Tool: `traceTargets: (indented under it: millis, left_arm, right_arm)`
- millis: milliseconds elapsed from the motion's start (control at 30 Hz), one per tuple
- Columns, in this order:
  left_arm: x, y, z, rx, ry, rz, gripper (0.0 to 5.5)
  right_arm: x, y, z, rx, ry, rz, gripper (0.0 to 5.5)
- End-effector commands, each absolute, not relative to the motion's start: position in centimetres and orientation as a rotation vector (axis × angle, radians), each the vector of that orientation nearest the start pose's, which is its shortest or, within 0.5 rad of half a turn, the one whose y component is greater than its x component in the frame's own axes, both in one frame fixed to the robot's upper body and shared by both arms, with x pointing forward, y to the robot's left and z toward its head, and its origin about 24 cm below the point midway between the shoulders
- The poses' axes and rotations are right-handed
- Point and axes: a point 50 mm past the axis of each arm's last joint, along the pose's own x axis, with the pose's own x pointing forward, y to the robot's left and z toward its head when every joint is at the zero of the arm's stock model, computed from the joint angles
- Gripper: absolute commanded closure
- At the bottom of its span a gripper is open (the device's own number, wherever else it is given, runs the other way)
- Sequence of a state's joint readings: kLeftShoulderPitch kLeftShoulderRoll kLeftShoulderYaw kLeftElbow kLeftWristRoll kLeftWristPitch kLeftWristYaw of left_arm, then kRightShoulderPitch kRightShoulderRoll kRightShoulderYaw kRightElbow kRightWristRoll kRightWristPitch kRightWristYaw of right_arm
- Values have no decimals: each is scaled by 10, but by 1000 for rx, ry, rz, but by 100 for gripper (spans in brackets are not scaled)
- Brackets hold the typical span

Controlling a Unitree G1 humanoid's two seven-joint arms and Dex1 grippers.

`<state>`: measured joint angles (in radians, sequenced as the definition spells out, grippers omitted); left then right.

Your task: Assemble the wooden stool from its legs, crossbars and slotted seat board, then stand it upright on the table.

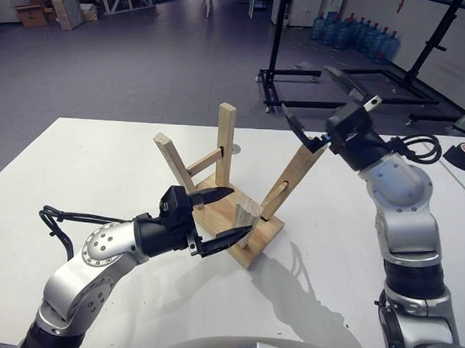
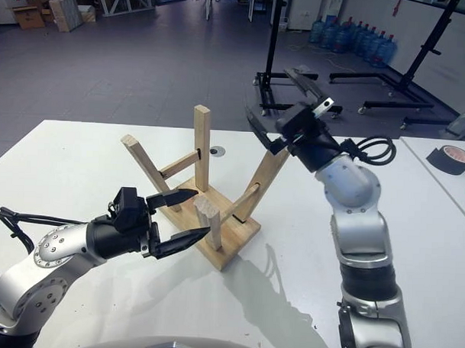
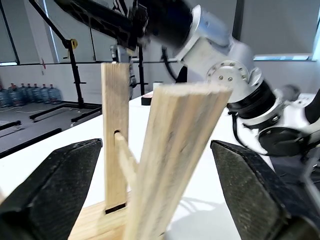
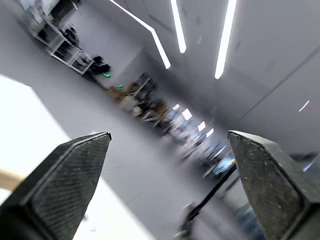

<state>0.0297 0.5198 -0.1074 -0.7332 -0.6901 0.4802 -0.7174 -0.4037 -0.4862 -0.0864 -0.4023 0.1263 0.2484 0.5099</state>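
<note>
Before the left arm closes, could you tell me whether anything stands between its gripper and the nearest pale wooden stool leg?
Nothing visible does: the black left gripper is open, and that pale wooden leg lines up between its fingers.

The white bench [image 1: 80, 165] carries the stool [image 1: 226, 147] upside down near its middle, with the seat board [image 1: 262, 238] flat on the surface and the legs [image 1: 174, 163] pointing up. A small round grommet [image 2: 216, 151] sits just beyond it at 12 o'clock. A black tape roll [image 2: 450, 159] lies at 2 o'clock.
</note>
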Motion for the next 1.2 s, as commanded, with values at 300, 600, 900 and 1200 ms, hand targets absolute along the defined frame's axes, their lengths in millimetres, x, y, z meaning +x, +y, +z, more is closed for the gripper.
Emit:
traceTargets:
  millis: [300,600,900,1200]
  left_arm:
    - [205,97,145,-59,-67,-1218,153]
    - [226,90,134,-7,-88,-1065,153]
    - [233,91,123,61,-16,-1066,153]
    - [239,89,114,76,56,-1102,153]
  right_arm:
    - [271,-173,182,-87,-92,716,117]
    - [250,-132,179,-163,-106,906,117]
    - [230,-106,152,-251,30,1184,117]
    - [219,-88,136,-271,165,1475,117]
